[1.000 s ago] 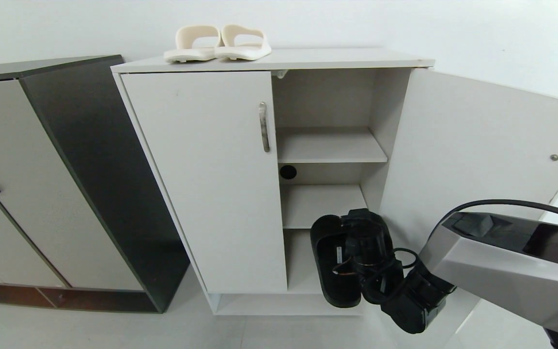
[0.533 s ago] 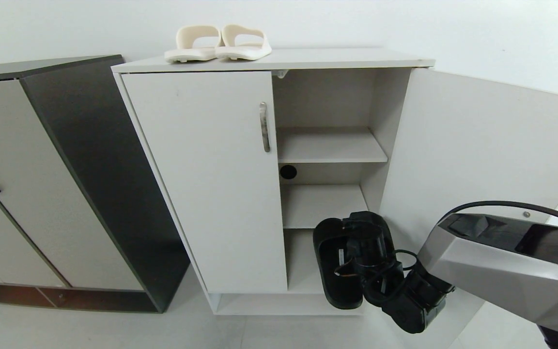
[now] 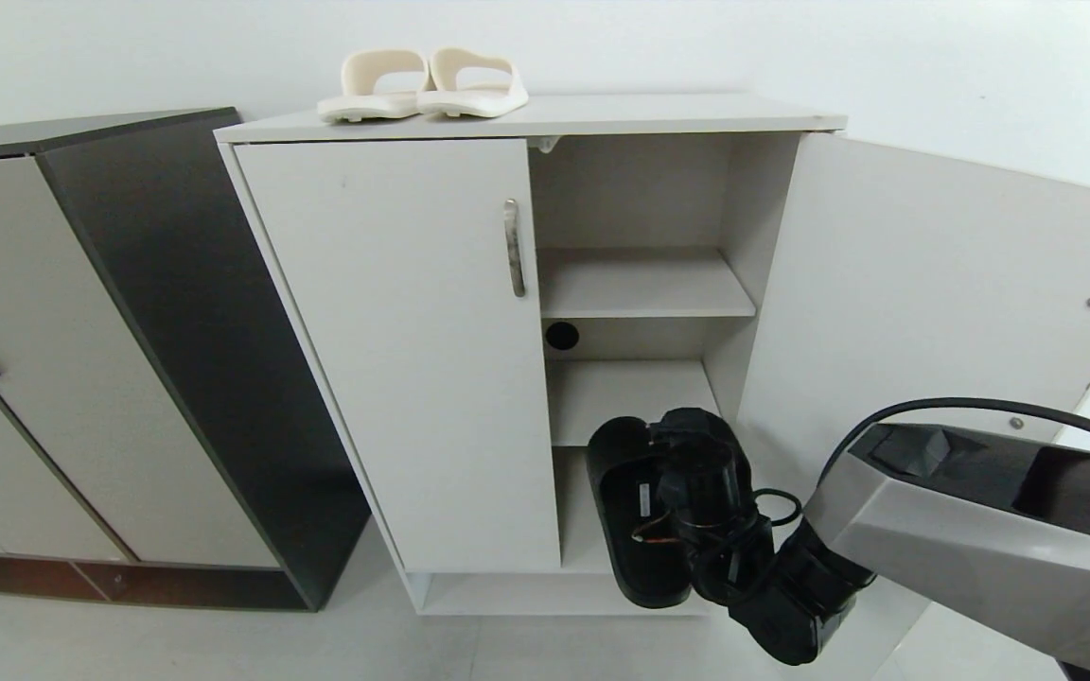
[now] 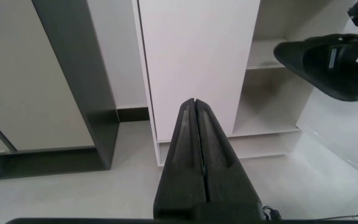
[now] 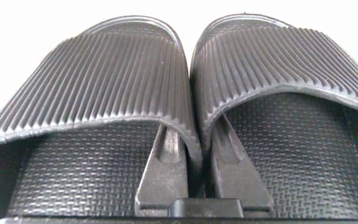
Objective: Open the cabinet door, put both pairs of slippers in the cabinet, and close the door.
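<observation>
Our right hand (image 5: 194, 162) pinches the ribbed straps of the black slippers (image 3: 635, 530) together, holding the pair at the mouth of the white cabinet's (image 3: 649, 113) bottom compartment, with the right door (image 3: 923, 284) open. Smooth cream slippers (image 3: 422, 85) sit on the cabinet's top. Our left hand (image 4: 194, 109) is closed.

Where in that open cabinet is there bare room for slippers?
The upper shelf and middle shelf, between the shut left door and open right door, lie bare. The bottom opening is crowded: the right gripper holds the black slippers before it.
</observation>
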Tool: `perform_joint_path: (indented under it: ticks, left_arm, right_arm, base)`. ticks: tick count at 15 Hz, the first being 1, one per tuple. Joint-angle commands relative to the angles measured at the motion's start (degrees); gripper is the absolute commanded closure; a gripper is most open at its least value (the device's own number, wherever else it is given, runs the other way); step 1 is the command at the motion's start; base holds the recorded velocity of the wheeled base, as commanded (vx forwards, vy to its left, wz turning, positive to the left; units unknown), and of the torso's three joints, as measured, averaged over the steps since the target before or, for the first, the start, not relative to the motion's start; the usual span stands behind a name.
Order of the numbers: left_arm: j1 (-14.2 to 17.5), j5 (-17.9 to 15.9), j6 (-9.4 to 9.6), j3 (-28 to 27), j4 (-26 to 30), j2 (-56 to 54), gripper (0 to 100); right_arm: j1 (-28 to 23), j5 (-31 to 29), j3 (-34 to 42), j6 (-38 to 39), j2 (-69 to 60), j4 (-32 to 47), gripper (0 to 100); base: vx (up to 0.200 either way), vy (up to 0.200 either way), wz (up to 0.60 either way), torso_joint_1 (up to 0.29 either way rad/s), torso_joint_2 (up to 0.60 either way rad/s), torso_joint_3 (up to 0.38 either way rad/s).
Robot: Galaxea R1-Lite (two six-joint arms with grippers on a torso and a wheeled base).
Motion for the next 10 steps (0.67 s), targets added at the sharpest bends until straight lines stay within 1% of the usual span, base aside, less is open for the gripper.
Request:
perform_joint_path:
  ticks: [1,5,10]
  left_arm:
    - [0.0,0.0,0.00,0.0,0.0,0.0,100]
    - [0.0,0.0,0.09,0.0,0.0,0.0,100]
    - [0.0,0.0,0.00,0.0,0.0,0.0,100]
  right_arm:
    - [1.1,0.3,-1.1,-0.1,-0.4,0.3,100]
    - [1.6,-0.3,-3.8,-0.4,2.2,0.5,100]
    - [1.5,-0.6,-3.8,-0.4,3.0,0.5,100]
  base:
    - [0.000,0.000,0.00,0.000,0.00,0.000]
    - [0.000,0.000,0.00,0.000,0.00,0.000]
    - [0.000,0.000,0.00,0.000,0.00,0.000]
